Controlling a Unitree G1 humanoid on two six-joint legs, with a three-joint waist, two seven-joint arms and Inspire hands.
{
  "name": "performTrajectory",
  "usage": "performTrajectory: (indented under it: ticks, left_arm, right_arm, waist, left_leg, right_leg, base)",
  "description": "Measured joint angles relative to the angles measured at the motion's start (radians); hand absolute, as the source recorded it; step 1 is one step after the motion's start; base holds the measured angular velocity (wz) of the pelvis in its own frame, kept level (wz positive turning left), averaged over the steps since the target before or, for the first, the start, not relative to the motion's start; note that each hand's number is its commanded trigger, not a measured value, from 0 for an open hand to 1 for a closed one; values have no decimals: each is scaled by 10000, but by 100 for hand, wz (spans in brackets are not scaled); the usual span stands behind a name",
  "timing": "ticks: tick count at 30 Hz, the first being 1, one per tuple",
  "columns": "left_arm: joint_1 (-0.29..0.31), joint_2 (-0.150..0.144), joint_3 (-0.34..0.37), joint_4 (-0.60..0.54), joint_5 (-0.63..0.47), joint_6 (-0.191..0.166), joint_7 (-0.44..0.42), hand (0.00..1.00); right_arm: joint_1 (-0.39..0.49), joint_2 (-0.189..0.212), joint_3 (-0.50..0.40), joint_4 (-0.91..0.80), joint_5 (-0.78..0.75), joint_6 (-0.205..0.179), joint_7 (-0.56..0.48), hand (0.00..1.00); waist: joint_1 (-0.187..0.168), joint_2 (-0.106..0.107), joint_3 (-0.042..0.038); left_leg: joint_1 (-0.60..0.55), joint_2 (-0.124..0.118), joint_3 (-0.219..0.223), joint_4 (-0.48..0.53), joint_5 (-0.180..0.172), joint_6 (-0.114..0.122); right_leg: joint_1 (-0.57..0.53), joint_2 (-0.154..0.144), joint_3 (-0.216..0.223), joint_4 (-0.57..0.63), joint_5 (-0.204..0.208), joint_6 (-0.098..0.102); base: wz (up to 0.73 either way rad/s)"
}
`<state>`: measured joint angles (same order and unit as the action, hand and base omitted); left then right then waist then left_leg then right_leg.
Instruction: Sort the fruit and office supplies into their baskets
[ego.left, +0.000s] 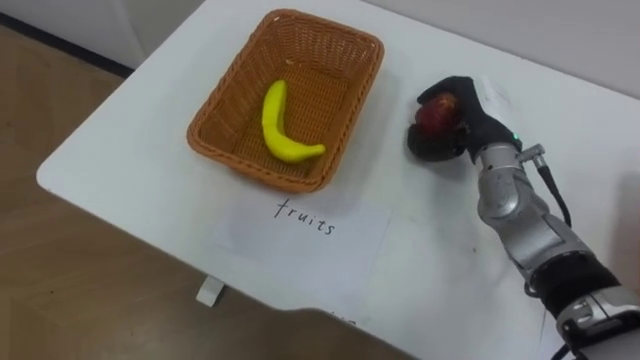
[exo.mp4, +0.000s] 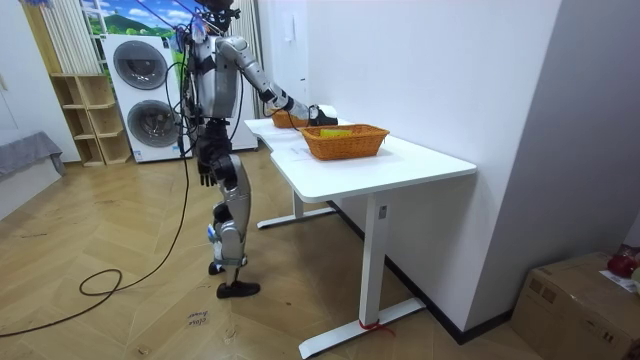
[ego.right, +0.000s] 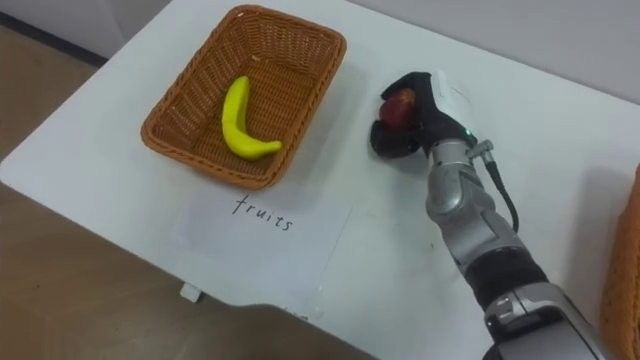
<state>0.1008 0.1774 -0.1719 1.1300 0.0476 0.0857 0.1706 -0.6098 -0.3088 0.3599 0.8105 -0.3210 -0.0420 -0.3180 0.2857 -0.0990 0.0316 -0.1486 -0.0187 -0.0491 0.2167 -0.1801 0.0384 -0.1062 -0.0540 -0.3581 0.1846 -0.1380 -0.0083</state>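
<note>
Nearest the lens is the robot's right forearm, which comes in from the lower right and ends in the right hand (ego.left: 468, 122). Its fingers are curled round the red apple (ego.left: 436, 116), low over the desk (ego.left: 130, 130), just right of the wicker fruit basket (ego.left: 330, 85). You can't tell from here whether the apple is lifted or resting on the surface. The grip looks to sit over the top and back of the fruit, so if you swing left fast, the smooth round apple could slide out and roll across the desk to an edge. The basket's wall stands between hand and target. Carry too low and the apple or knuckles may strike the rim and shove the basket, which looks light. A high release could bounce the apple off the banana (ego.left: 278, 125) already inside. Don't drag across the paper label (ego.left: 300, 235) in front of the basket. Keep clear of the second basket (ego.right: 628, 270) (its rim is at the far right). The left hand (exo.mp4: 205, 172) hangs by the hip.
</note>
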Motion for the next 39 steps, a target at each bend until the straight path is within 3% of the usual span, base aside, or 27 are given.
performTrajectory:
  ticks: [24,30,36,39]
  left_arm:
    - [-6,12,-20,-173,-146,-53,233,0]
    - [113,-4,233,-119,-143,-49,145,0]
    - [401,-25,756,-124,-53,18,125,0]
    - [454,-19,936,-194,33,41,19,0]
  right_arm:
    - [-67,-1,111,-400,-22,101,608,100]
    - [-54,54,105,-884,120,113,1244,100]
    - [-45,109,-282,-1958,100,196,1623,100]
    - [51,110,-706,-2292,124,245,1646,100]
  waist:
    - [-124,-35,-24]
    - [-106,-33,-33]
    - [-405,-11,-47]
    - [-433,33,-104]
  left_leg:
    - [31,1,51,36,6,-4]
    - [392,12,143,-50,7,-3]
    - [678,11,114,-57,5,-4]
    - [916,13,144,-134,4,-3]
  right_leg:
    - [35,-15,5,1,-1,1]
    - [403,-62,-2,-111,-1,2]
    - [717,-33,-20,-155,-2,3]
    - [922,8,-4,-153,-1,4]
  base:
    - [0]
    - [-1]
    - [1]
    - [0]
